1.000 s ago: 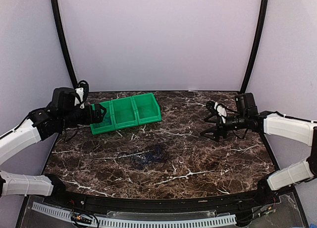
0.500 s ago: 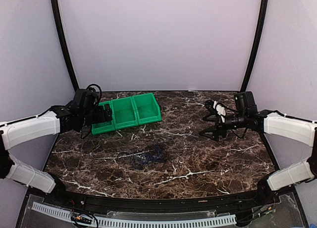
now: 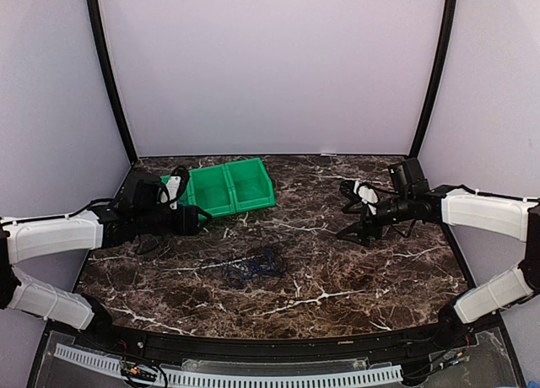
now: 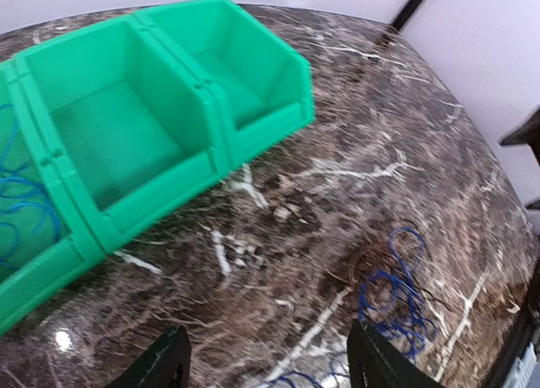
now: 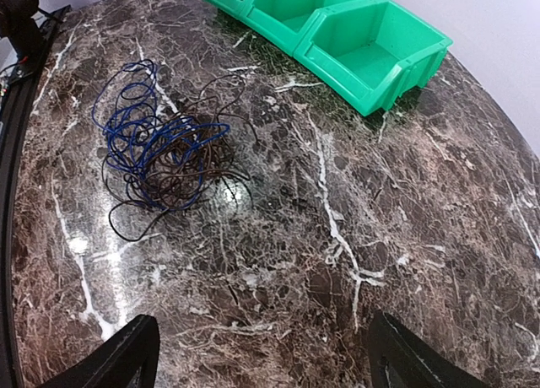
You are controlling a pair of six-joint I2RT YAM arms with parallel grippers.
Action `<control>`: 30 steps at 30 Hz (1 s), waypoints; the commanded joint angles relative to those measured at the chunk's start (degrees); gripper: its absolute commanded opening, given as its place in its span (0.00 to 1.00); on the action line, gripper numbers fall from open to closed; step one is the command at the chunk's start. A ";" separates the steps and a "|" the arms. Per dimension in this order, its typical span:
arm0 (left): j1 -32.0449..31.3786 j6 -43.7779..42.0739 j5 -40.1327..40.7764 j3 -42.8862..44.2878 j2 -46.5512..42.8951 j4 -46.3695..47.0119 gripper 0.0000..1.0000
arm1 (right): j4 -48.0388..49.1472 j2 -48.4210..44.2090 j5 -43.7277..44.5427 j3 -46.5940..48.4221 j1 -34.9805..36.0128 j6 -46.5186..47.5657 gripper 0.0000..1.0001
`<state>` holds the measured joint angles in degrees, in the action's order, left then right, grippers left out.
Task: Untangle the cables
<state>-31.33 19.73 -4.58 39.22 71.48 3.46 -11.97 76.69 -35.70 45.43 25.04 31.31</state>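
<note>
Compared with a second ago, the left gripper [image 3: 196, 220] is reaching farther over the marble table [image 3: 380, 278] and is now lying just in front of the green three-compartment bin [image 3: 232, 188]. The right gripper [image 3: 353, 228] is sitting slightly nearer the centre. The left is standing part open and the right open, both holding nothing. The bin is resting at the far left. The tangle of blue and dark cables [image 3: 253, 266] is lying on the marble near the middle, between the grippers and touching neither. A loose blue strand [image 4: 17, 202] is lying in the bin's leftmost compartment.
</note>
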 commanded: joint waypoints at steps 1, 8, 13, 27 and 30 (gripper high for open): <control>-2.99 -1.90 -13.18 -6.30 -6.31 4.93 0.66 | 0.65 -1.88 3.71 -1.54 -0.49 2.26 0.87; -6.60 3.24 -7.35 -12.29 -13.23 4.13 0.61 | -5.12 3.42 2.96 2.92 -0.52 2.43 0.84; -9.03 4.38 -8.07 -13.11 -11.35 3.53 0.56 | -4.76 2.85 5.98 0.11 -1.43 4.27 0.82; -12.69 3.40 -3.35 -9.43 -1.56 -2.39 0.52 | 2.35 3.82 -4.46 -2.94 -4.86 -3.09 0.78; -12.70 3.41 -6.91 -10.34 -1.43 -0.22 0.52 | 4.21 2.68 -1.86 -2.32 0.11 -2.93 0.80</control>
<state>-43.83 22.28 -9.26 30.22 71.37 1.39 -11.86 80.79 -37.52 41.78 20.23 29.28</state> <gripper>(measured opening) 0.516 0.793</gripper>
